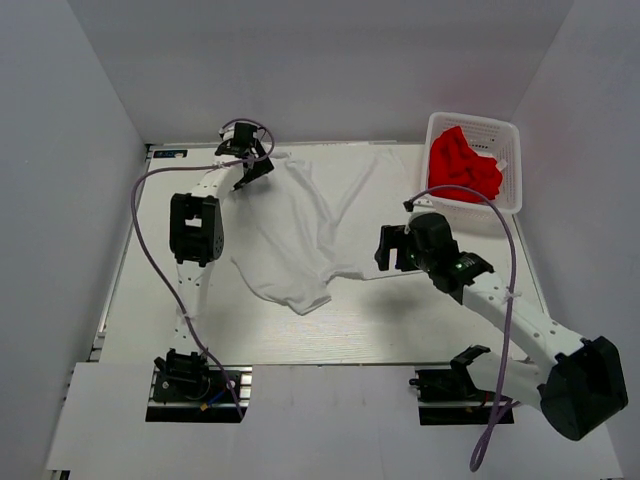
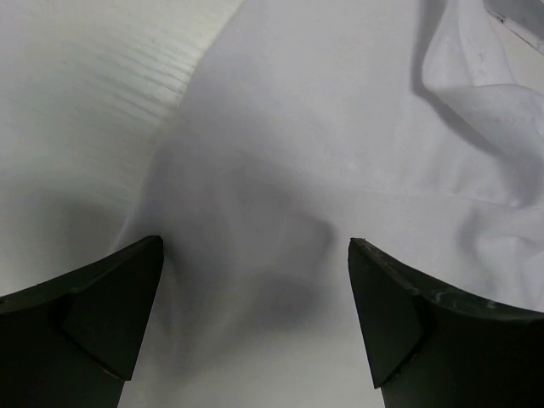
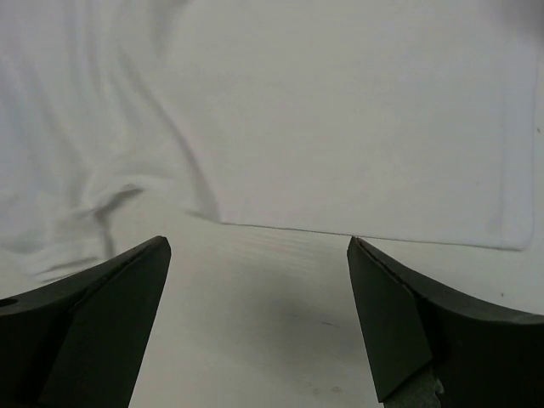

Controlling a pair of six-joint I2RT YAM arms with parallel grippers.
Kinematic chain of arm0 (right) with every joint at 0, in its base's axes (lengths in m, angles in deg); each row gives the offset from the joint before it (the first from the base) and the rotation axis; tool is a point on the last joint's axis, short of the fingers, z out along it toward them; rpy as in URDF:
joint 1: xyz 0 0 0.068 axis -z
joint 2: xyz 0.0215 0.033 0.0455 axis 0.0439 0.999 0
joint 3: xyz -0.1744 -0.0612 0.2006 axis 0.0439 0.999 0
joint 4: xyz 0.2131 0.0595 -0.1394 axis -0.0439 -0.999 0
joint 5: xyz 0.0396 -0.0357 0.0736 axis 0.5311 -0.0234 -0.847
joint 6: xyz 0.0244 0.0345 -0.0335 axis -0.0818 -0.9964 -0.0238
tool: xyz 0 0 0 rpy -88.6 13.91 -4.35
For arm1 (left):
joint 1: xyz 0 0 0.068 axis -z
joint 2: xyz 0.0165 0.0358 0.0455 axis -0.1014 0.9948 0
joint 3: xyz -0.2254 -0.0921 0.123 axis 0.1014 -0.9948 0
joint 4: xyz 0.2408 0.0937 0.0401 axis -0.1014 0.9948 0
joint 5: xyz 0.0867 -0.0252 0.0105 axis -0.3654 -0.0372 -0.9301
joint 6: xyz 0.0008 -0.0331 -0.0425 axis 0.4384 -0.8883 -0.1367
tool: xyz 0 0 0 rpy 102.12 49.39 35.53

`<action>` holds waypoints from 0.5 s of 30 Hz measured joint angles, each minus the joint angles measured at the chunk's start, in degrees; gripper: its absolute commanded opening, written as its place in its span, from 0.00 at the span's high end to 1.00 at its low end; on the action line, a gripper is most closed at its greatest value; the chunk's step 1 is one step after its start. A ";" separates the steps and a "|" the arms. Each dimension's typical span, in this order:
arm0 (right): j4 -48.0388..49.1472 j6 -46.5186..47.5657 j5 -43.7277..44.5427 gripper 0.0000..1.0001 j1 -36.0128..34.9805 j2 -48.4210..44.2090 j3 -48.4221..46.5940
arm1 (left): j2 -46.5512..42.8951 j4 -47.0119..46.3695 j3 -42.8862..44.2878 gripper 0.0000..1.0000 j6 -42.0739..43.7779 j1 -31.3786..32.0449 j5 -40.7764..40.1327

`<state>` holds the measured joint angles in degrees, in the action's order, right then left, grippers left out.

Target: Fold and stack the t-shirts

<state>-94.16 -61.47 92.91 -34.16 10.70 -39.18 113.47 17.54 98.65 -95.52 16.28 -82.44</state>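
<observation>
Right tool [image 3: 259, 246] is seen spread wide, nothing pinched, over bare counter [image 1: 330, 330], just beside a straight edge of the white t-shirt [image 1: 300, 230]. The white t-shirt is laid out rumpled and unfolded across the counter middle, between the two tools. Left tool [image 2: 255, 246] is found at the shirt's far-left corner, spread wide, white cloth below it; contact cannot be told. Red t-shirt [image 1: 462, 165] is bunched inside the white lattice basket [image 1: 478, 124] at the far-right corner.
</observation>
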 measured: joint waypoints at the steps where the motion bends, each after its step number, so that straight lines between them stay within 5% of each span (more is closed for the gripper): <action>1: -0.02 -1.18 1.86 0.10 0.39 1.36 -0.02 | 0.98 0.76 2.01 0.00 0.70 -0.17 0.07; 7: -0.66 -6.88 9.60 0.10 3.87 17.20 -3.67 | -6.56 1.07 -4.17 0.00 3.87 -0.66 2.32; 15: 1.40 -10.91 10.82 0.10 7.19 35.01 -11.78 | -36.87 -8.41 -35.21 0.00 3.39 3.13 8.41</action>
<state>-92.76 -72.38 103.73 -26.97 45.71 -50.97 76.60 9.13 63.44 -92.13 19.40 -74.02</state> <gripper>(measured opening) 0.903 0.995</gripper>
